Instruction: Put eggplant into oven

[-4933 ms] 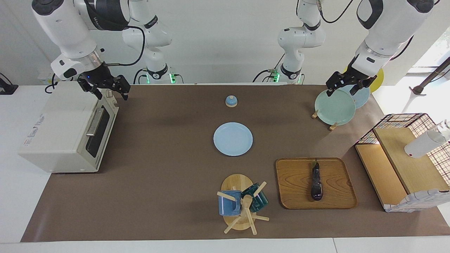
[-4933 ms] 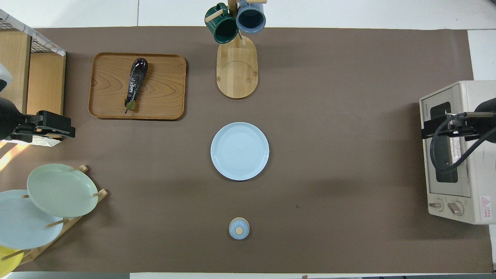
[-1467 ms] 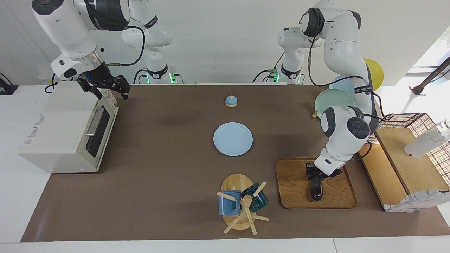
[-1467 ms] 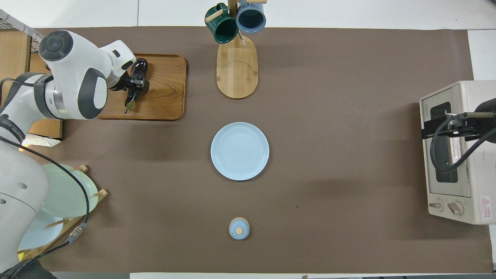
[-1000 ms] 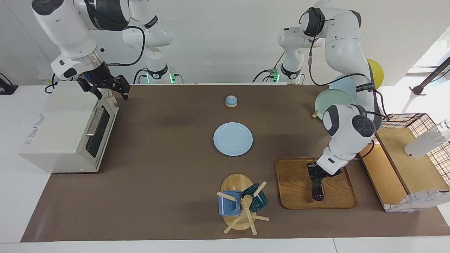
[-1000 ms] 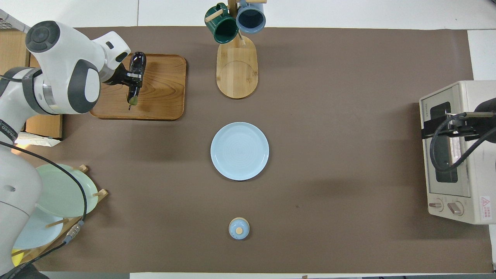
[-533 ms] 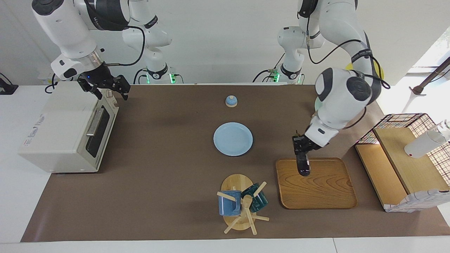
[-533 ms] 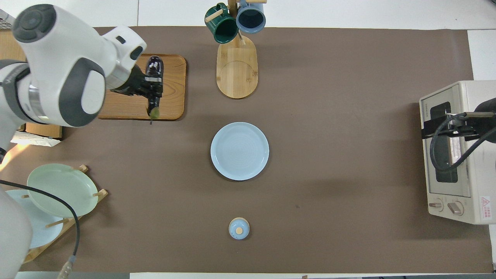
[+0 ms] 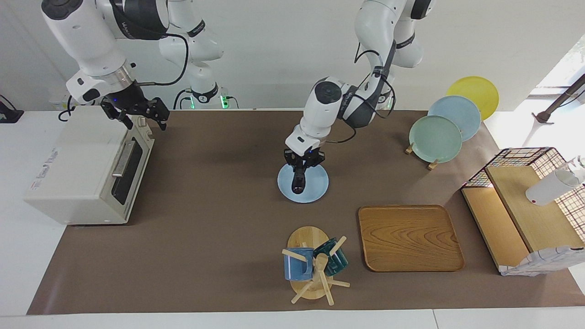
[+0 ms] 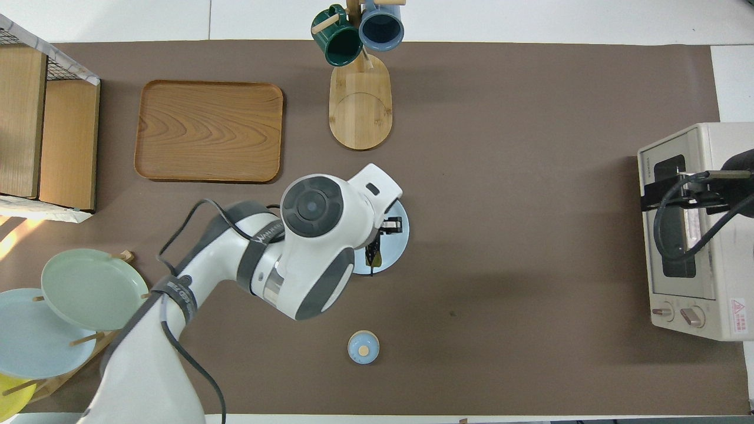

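- The left gripper [image 9: 302,167] is over the round light-blue plate [image 9: 315,188] at the middle of the table, its fingers closed around the eggplant [image 9: 298,182].
- The eggplant hangs from those fingers with its fat dark end pointing away from the robots, over the plate; whether it touches the plate I cannot tell.
- In the overhead view the left arm covers most of the plate [image 10: 396,250]; only the gripper's tip [image 10: 384,231] and the eggplant's thin stem end [image 10: 372,257] show past the arm.
- The oven [image 9: 82,169] stands at the right arm's end of the table, well apart from the plate, with its glass door shut.
- The right gripper [image 9: 136,113] waits above the middle of the oven's door edge, fingers spread apart and holding nothing.
- The wooden tray [image 9: 410,237] lies toward the left arm's end from the plate and a little farther from the robots.
- The mug stand [image 9: 311,265], holding a blue mug [image 9: 295,267] and a dark green mug [image 9: 336,258], is farther from the robots than the plate.
- A small blue knob-topped lid [image 9: 300,131] sits nearer to the robots than the plate.
- A rack of green, blue and yellow plates [image 9: 436,137] stands toward the left arm's end from the plate, nearer to the robots.
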You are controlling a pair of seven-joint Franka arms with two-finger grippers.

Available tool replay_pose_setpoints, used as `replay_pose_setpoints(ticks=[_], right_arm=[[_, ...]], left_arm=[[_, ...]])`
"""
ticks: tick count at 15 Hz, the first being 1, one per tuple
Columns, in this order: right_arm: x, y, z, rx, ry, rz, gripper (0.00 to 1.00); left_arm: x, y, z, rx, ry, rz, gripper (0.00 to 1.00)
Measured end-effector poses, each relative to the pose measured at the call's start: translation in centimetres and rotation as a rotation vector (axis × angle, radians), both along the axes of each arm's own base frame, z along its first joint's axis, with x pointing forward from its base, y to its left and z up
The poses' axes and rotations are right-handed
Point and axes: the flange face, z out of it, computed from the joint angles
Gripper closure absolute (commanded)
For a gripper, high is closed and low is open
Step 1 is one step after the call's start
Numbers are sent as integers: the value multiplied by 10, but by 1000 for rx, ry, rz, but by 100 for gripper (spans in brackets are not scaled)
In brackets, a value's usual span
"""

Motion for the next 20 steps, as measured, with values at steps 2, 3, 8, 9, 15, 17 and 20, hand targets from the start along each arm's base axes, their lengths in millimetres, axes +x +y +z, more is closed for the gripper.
replay_pose_setpoints(ticks=[2,3,8,9,15,17,20], right_arm=[[0,0,0,0,0,0,0],[0,0,0,0,0,0,0],[0,0,0,0,0,0,0],[0,0,0,0,0,0,0],[0,0,0,0,0,0,0],[0,0,0,0,0,0,0],[0,0,0,0,0,0,0]], left_arm=[[-10,0,-20,18,18,-6,100],[-8,4,-24,24,21,1,100],[-4,12,-28,33,25,12,100],[-5,13,-30,36,28,9,100],[4,25,-28,37,21,-8,0],[18,43,-15,31,10,-12,0],[50,86,29,31,13,3,0]])
